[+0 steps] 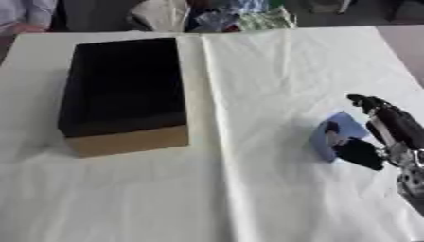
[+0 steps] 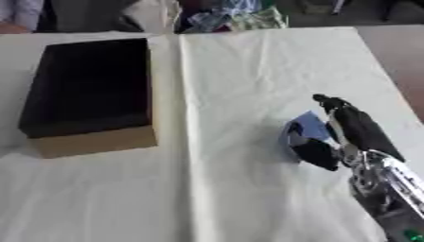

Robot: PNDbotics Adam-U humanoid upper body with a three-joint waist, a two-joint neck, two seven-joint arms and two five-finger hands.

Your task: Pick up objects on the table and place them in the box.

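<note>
A small light-blue object (image 1: 341, 128) sits on the white table cloth at the right. My right hand (image 2: 352, 128) comes in from the lower right and is open round it, black fingers over its far side and the thumb (image 2: 314, 152) against its near side. Part of the object is hidden by the hand. An open cardboard box (image 1: 124, 92) with a dark inside stands at the left, far from the hand. My left hand does not show in either view.
A white cloth (image 1: 248, 189) covers the table, with a fold line running down its middle. Clutter of bags and fabric (image 1: 224, 16) lies beyond the far edge. The table's right edge (image 1: 406, 52) is close to the hand.
</note>
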